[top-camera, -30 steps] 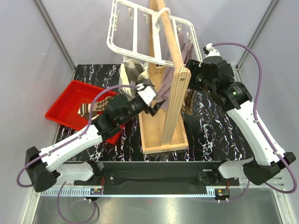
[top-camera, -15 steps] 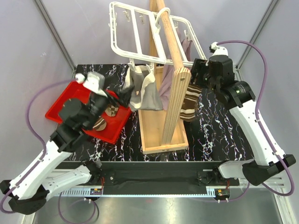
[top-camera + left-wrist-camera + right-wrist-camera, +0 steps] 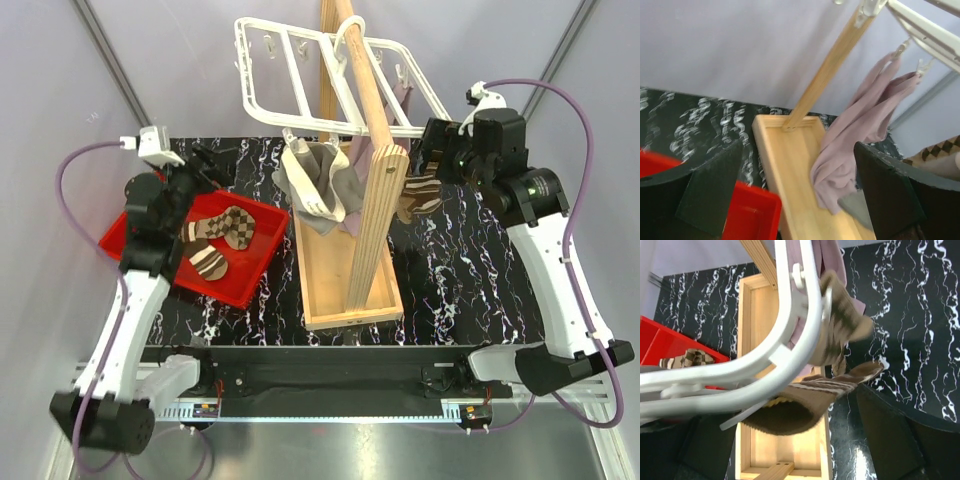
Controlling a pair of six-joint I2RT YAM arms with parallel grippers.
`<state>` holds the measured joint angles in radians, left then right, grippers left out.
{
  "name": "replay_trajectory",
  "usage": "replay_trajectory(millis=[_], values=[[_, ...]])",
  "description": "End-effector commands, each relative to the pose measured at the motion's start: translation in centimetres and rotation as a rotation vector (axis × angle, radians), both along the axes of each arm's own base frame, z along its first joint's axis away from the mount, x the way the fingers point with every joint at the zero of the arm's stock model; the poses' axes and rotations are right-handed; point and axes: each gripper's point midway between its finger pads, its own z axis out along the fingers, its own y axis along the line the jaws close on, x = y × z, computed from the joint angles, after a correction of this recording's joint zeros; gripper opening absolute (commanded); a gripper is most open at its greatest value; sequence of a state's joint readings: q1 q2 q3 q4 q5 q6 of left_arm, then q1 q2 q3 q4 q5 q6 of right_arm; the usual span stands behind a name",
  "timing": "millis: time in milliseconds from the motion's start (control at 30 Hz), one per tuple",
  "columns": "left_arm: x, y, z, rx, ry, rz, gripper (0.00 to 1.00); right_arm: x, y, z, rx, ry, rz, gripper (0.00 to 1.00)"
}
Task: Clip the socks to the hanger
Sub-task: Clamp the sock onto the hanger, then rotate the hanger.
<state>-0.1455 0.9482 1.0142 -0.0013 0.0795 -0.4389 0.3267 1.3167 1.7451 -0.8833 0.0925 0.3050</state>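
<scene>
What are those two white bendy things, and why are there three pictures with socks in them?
They are two robot arms, each ending in a two-finger pincer called a gripper. The big picture comes from a camera high above and behind them. The other two come from little cameras on the arms' wrists, so you see dark fingers at the edges. On the black marbled table stands a wooden stand with a white hanger hooked on its pole. Grey and beige socks, a mauve sock and a brown striped sock hang from the hanger. A red bin holds a checkered sock and a stripy sock. The left gripper, near the bin, and the right gripper, beside the brown striped sock, are both open and hold nothing.
</scene>
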Motion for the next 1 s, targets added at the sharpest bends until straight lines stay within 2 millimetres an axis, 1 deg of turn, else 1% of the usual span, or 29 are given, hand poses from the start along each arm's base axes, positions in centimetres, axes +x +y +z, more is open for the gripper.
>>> replay_trajectory(millis=[0,33,67,100,133,167,233,267,300,333,367,433,467,500,600,700,733,867,900,967], values=[[1.3,-3.6,5.3,-0.028,-0.246,-0.295,0.99,0.9,-0.3,1.6,0.001,-0.015,0.029,1.0],[2.6,-4.1,5.2,-0.015,-0.258,-0.327,0.98,1.3,-0.3,1.4,-0.006,-0.007,0.031,1.0],[2.5,-4.9,6.5,0.017,-0.342,-0.383,0.98,1.6,-0.3,1.3,-0.006,-0.003,0.034,1.0],[3.0,-5.1,6.8,0.04,-0.366,-0.393,0.97,1.8,-0.1,1.4,0.0,-0.007,0.045,1.0],[4.2,-5.2,6.9,0.068,-0.381,-0.394,0.97,2.0,-0.1,1.3,-0.005,-0.006,0.046,1.0],[4.5,-5.0,7.8,0.087,-0.424,-0.376,0.96,2.2,-0.2,1.1,-0.005,-0.003,0.044,1.0],[5.4,-4.6,8.6,0.144,-0.481,-0.336,0.98,2.0,0.5,1.1,0.014,0.002,0.075,1.0],[5.5,-4.7,9.6,0.175,-0.543,-0.343,0.98,2.0,0.7,1.0,0.019,0.0,0.087,1.0],[5.7,-4.9,9.9,0.204,-0.569,-0.347,0.98,1.9,1.1,1.1,0.034,-0.001,0.107,1.0],[5.5,-5.3,10.5,0.227,-0.6,-0.378,0.97,1.7,1.3,1.0,0.038,-0.002,0.115,1.0],[5.8,-5.7,11.1,0.245,-0.626,-0.4,0.97,1.6,1.4,1.0,0.043,-0.002,0.125,1.0],[5.0,-6.4,12.2,0.26,-0.681,-0.447,0.92,1.6,1.4,1.0,0.044,-0.005,0.125,1.0],[4.1,-7.0,12.7,0.277,-0.732,-0.487,0.9,1.4,1.3,1.0,0.042,-0.006,0.125,1.0],[3.7,-7.2,13.1,0.284,-0.755,-0.508,0.88,1.4,1.2,1.0,0.037,-0.007,0.12,1.0],[3.0,-7.6,13.5,0.295,-0.778,-0.536,0.87,1.1,1.0,1.1,0.029,-0.012,0.119,1.0],[4.4,-7.5,13.2,0.296,-0.738,-0.514,0.84,0.7,1.1,1.4,0.033,-0.019,0.13,1.0],[4.9,-7.4,13.6,0.302,-0.74,-0.507,0.83,0.6,1.1,1.6,0.038,-0.026,0.13,1.0],[6.3,-6.9,13.7,0.317,-0.717,-0.448,0.79,-0.3,0.9,1.9,0.038,-0.039,0.137,1.0],[6.3,-7.0,13.9,0.319,-0.72,-0.442,0.75,-0.4,0.8,1.9,0.035,-0.04,0.135,1.0],[6.8,-6.5,14.0,0.327,-0.699,-0.407,0.71,-0.8,0.7,2.1,0.033,-0.047,0.135,1.0]])
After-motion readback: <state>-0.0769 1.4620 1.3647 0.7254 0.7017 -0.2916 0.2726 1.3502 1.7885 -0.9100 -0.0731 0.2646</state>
